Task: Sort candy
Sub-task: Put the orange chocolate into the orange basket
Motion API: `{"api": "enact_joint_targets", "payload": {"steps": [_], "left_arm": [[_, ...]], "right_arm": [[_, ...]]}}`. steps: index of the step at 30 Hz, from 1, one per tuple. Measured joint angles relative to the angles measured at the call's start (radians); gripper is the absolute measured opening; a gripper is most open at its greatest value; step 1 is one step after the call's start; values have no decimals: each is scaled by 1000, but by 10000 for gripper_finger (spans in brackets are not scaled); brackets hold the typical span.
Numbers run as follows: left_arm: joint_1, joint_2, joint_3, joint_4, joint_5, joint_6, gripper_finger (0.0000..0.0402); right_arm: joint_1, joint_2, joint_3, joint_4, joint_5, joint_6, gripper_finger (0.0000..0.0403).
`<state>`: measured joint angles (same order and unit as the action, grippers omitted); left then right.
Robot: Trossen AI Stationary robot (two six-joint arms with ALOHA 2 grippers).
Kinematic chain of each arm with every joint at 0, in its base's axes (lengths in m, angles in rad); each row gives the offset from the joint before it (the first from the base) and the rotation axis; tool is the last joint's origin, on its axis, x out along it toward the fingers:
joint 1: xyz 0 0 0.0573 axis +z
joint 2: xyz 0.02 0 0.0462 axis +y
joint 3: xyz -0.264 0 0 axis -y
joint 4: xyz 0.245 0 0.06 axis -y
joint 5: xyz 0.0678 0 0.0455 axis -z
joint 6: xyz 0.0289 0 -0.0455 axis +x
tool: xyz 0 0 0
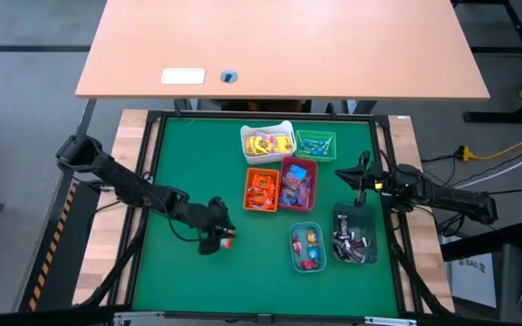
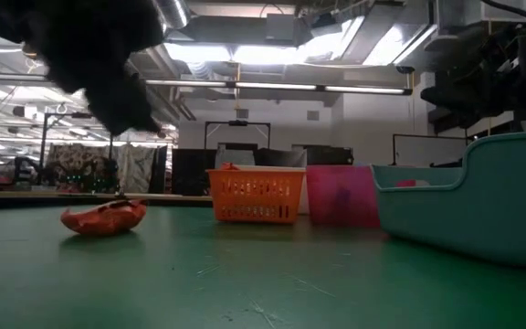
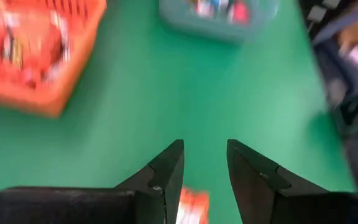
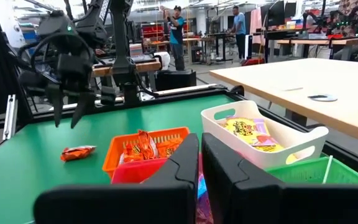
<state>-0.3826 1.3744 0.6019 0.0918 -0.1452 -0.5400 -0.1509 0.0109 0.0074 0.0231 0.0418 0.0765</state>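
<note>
- Candy, one loose piece in an orange-red wrapper (image 1: 228, 241), lies on the green mat (image 1: 188, 163), toward the left half of the near edge, apart from the cluster of bins.
- Left gripper (image 1: 216, 237) hovers just above that piece, its two fingers part-way open with nothing between them; in its own wrist view the wrapper (image 3: 191, 207) peeks out below the fingertips.
- Right gripper (image 1: 362, 172) waits near the right edge, fingers closed and empty, beside the green bin (image 1: 315, 145).
- Judging by colour, the piece belongs in the orange bin (image 1: 262, 190), which already holds similar wrappers and sits next to the red bin (image 1: 298, 184).
- To do this well, I would centre the fingers over the wrapper's middle, go straight down to the mat and close gently so the wrapper does not skid away.
- Lift clear before crossing to the bin rim.
</note>
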Motion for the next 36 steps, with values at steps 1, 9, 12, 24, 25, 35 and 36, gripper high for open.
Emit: {"api": "enact_joint_targets", "payload": {"steps": [1,9,12,24,25,35,36], "left_arm": [[10,0,1,32,0,0,114],[47,0,1,58,70,54,114],[46,0,1,48,73,78,114],[53,0,1,-93,69,-167,188],[52,0,1,-114,70,-213,196],[52,0,1,-161,88,-734,211],[52,0,1,-160,89,-766,210]], "right_arm": [[0,0,0,0,0,0,21],[0,0,0,-2,-1,26,21],[0,0,0,-2,-1,26,21],[0,0,0,-3,-1,27,21],[0,0,0,-3,-1,27,21],[0,0,0,-5,-9,27,21],[0,0,0,-5,-9,27,21]]}}
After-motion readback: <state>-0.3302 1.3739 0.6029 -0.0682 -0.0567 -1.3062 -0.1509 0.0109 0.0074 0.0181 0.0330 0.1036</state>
